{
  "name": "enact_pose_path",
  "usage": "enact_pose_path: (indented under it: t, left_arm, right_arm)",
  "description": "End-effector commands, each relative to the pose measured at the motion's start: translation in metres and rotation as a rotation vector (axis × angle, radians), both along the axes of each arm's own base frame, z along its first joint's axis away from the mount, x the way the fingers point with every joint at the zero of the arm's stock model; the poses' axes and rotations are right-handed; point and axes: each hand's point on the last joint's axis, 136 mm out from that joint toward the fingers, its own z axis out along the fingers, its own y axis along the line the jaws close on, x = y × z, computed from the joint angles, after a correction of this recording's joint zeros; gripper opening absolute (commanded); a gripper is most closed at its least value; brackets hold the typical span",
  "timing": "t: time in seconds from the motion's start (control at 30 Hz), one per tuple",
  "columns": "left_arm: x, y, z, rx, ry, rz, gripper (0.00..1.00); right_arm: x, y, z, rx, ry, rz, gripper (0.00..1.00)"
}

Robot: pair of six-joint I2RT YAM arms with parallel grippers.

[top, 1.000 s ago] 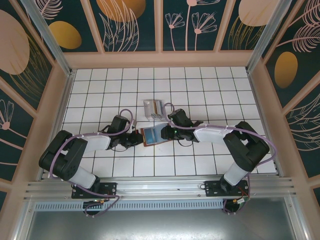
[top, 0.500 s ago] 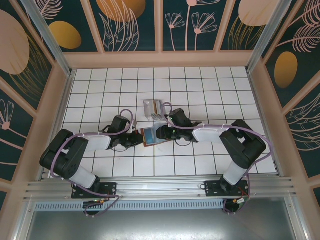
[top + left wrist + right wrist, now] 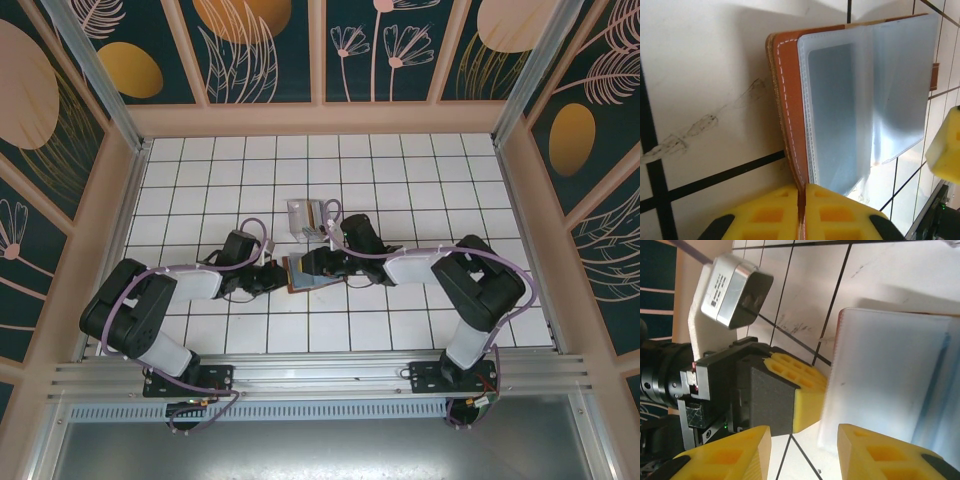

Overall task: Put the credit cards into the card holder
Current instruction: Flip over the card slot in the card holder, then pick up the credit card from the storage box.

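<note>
Left gripper (image 3: 801,202): closed, yellow pads pinching the holder (image 3: 788,100) by its brown cover edge.
Holder: lay open on the tiles (image 3: 200,190) mid-table, between both grippers; reddish-brown cover with white stitching, clear sleeves (image 3: 865,100) fanned up.
Right gripper (image 3: 804,445): jaws apart at the sleeves' edge; whether it touched them could not be told.

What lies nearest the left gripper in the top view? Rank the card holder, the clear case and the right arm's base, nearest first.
1. The card holder: right at the left gripper, its edge clamped in the jaws.
2. The clear case: beyond the holder, toward the far wall.
3. The right arm's base: at the near edge, well off to the right.
</note>
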Motion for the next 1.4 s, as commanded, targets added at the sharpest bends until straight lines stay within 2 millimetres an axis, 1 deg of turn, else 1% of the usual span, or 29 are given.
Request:
enact_pose_path:
  t: [0.0,0.07,0.2,0.23,0.27,0.3,0.37,0.43,0.53,0.63,0.67,0.77,0.97,1.03,1.13,1.27,1.37]
  left_arm:
    - [0.007,-0.003,0.012,-0.017,-0.040,-0.001,0.23]
    - [0.007,-0.001,0.013,-0.013,-0.045,0.002,0.28]
    - [0.006,0.002,0.015,-0.018,-0.050,0.018,0.36]
    - [0.006,0.002,0.015,-0.020,-0.057,0.021,0.39]
    - [0.007,0.002,0.016,-0.018,-0.062,0.021,0.40]
    - [0.008,0.002,0.015,-0.013,-0.065,0.017,0.41]
    - [0.010,0.000,0.016,-0.021,-0.058,0.016,0.42]
    - [0.009,-0.002,0.017,-0.039,-0.061,0.019,0.42]
    - [0.010,0.000,0.016,-0.032,-0.065,0.026,0.42]
    - [0.010,-0.003,0.020,-0.058,-0.072,0.029,0.41]
    - [0.011,-0.003,0.020,-0.060,-0.073,0.027,0.40]
    - [0.013,-0.005,0.023,-0.064,-0.077,0.026,0.33]
    - [0.016,-0.004,0.025,-0.051,-0.090,0.026,0.29]
    - [0.016,-0.005,0.026,-0.061,-0.092,0.028,0.28]
    - [0.017,-0.005,0.024,-0.052,-0.091,0.018,0.26]
    - [0.017,-0.006,0.022,-0.057,-0.086,0.019,0.22]
    - [0.018,-0.007,0.020,-0.047,-0.081,0.010,0.21]
  right_arm:
    - [0.000,0.004,0.003,0.034,0.000,0.026,0.40]
    - [0.005,0.000,0.008,0.015,-0.037,-0.003,0.40]
    - [0.032,-0.011,0.019,-0.127,-0.151,-0.087,0.41]
    - [0.042,-0.015,0.023,-0.176,-0.190,-0.120,0.43]
    - [0.057,-0.024,0.024,-0.270,-0.231,-0.194,0.45]
    - [0.069,-0.034,0.026,-0.355,-0.272,-0.265,0.50]
    - [0.088,-0.045,0.042,-0.423,-0.347,-0.345,0.56]
    - [0.104,-0.051,0.050,-0.489,-0.389,-0.391,0.59]
    - [0.124,-0.045,0.056,-0.548,-0.434,-0.389,0.65]
    - [0.138,-0.031,0.051,-0.590,-0.448,-0.353,0.75]
    - [0.143,-0.028,0.048,-0.602,-0.451,-0.349,0.76]
    - [0.154,-0.019,0.040,-0.636,-0.448,-0.329,0.76]
    - [0.164,-0.012,0.021,-0.721,-0.447,-0.296,0.77]
    - [0.165,-0.013,0.013,-0.766,-0.453,-0.289,0.77]
    - [0.167,-0.016,0.007,-0.817,-0.469,-0.292,0.77]
    - [0.170,-0.022,0.005,-0.888,-0.489,-0.309,0.76]
    - [0.172,-0.028,0.007,-0.934,-0.515,-0.335,0.73]
